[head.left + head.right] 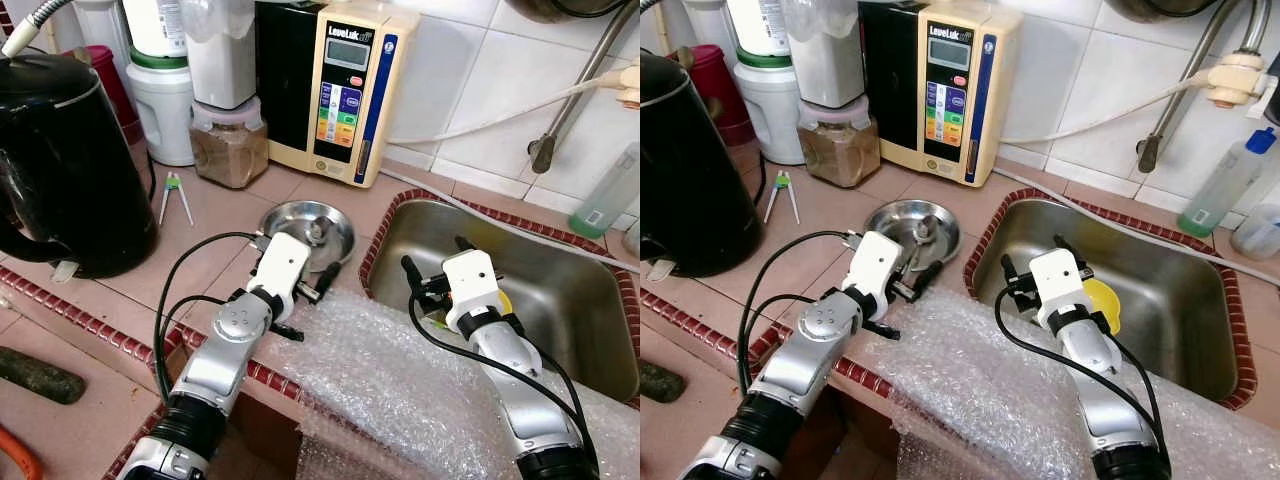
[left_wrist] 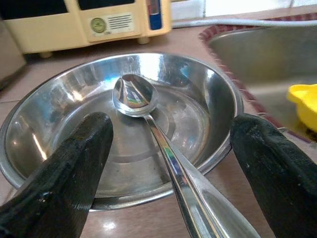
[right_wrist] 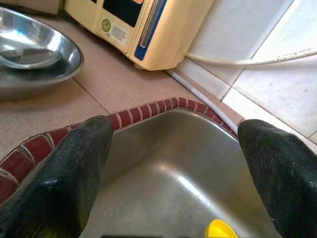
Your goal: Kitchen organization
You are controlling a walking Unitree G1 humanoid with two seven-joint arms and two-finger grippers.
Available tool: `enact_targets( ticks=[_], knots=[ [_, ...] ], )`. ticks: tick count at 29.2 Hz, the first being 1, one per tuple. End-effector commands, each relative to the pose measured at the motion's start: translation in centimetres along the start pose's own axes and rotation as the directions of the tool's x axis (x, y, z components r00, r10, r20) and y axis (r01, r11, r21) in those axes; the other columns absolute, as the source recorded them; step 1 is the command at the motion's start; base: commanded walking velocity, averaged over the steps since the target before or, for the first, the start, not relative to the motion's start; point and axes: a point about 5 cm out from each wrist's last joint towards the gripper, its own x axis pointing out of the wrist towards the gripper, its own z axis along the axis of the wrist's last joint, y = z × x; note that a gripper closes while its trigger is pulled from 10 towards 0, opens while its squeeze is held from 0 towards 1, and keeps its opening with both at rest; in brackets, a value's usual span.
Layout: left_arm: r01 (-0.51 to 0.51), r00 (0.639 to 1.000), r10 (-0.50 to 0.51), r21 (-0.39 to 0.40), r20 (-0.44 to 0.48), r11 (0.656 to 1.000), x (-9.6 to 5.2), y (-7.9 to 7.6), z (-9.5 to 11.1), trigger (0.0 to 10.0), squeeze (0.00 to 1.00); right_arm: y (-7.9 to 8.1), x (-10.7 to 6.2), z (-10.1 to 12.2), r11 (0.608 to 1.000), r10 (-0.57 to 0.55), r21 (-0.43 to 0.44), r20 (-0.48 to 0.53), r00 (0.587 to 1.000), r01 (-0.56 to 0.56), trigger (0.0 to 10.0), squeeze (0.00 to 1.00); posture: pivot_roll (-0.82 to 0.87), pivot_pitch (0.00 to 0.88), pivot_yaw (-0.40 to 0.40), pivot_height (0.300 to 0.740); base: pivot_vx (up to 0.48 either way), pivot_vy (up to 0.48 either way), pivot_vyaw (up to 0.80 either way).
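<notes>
steel spoon [image 2: 148,119] and steel bowl [image 1: 340,222] are both light, rigid and slick, so neither will deform but either could slide. the spoon is best pinched across its narrow handle, which rises over the bowl's near rim; the bowl would need a grip on its rim. the bowl sits on the counter [image 1: 225,215] at about 9 o'clock of the sink [image 1: 1160,275]. the left end effector [image 1: 322,283] hovers just short of the bowl, fingers spread wide and empty, the handle running between them. the right end effector [image 1: 1040,262] hangs over the sink, also wide open, a yellow object [image 1: 1102,302] beneath it.
</notes>
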Motion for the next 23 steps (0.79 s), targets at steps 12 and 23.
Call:
enact_targets(
  ticks=[12,23],
  knots=[
    [-0.159,0.985,0.16,-0.022,0.061,0.987,-0.9,3.1,0.3,10.0,0.0,0.0,0.0,0.7,0.999,0.032,-0.01,0.017,0.999,-0.032,10.0,0.91,0.16,0.0,-0.071,0.74,0.0,0.0,0.0],
    [-0.102,0.961,0.121,-0.09,0.25,0.991,-2.4,1.9,1.3,10.0,0.0,0.5,0.0,1.3,0.996,0.089,0.005,0.036,0.995,-0.089,10.0,0.87,0.17,0.0,-0.086,0.74,0.0,0.0,0.0]
  ],
)
